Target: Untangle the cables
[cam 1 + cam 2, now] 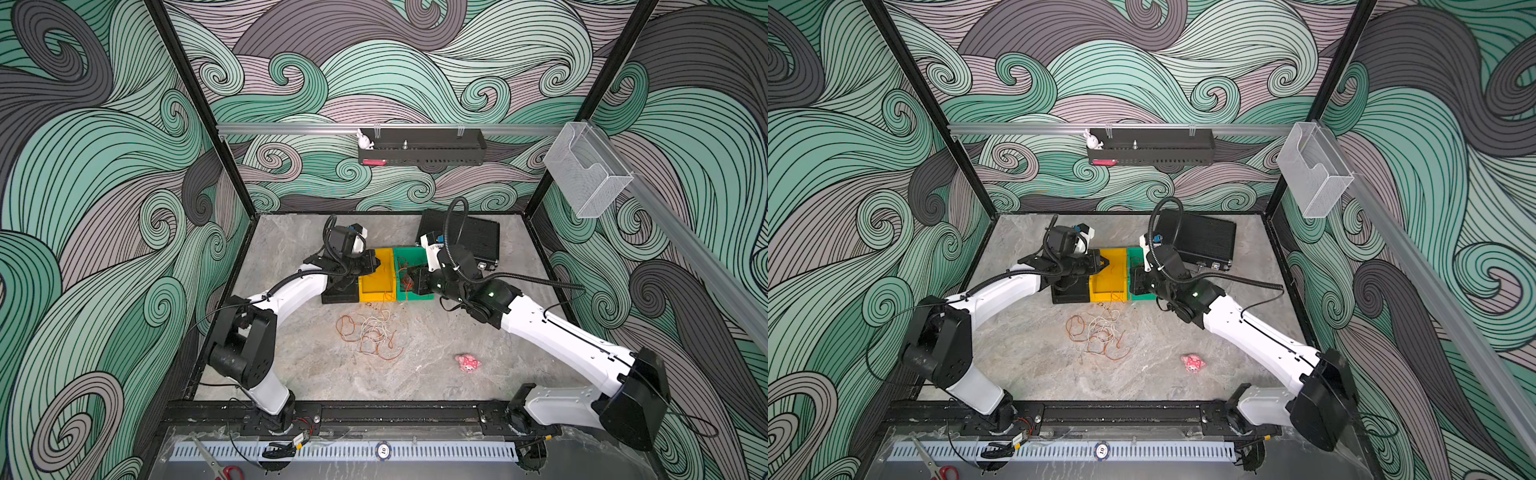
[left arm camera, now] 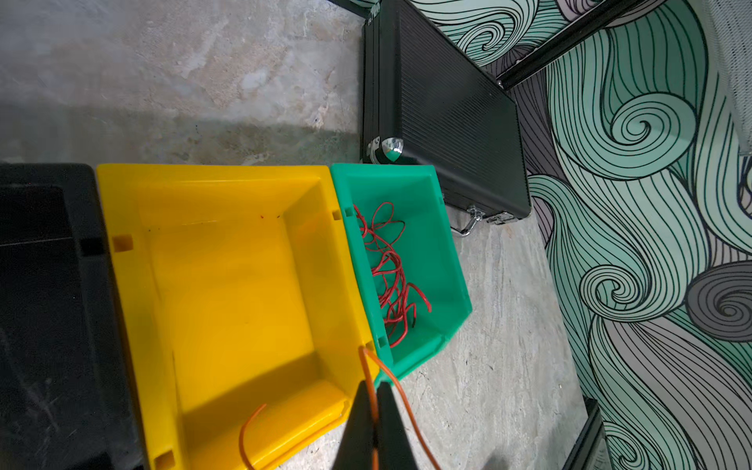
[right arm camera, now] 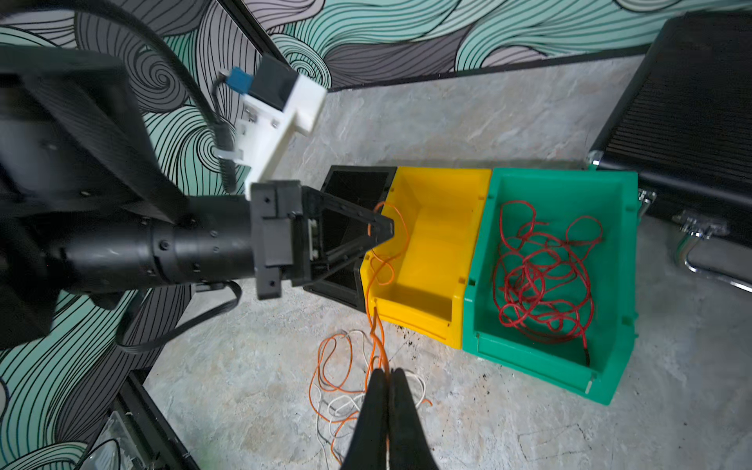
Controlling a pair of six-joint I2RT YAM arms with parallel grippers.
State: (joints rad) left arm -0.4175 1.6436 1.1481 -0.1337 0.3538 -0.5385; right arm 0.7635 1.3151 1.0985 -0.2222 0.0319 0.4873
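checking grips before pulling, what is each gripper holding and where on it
Both grip the orange cable mid-length: left gripper above the yellow bin, right gripper further along, nearer the tangle.

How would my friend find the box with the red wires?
Find the black case on the grey table. Beside it sit a black bin, a yellow bin and a green bin. Pick the green bin, nearest the case, holding tangled red wire.
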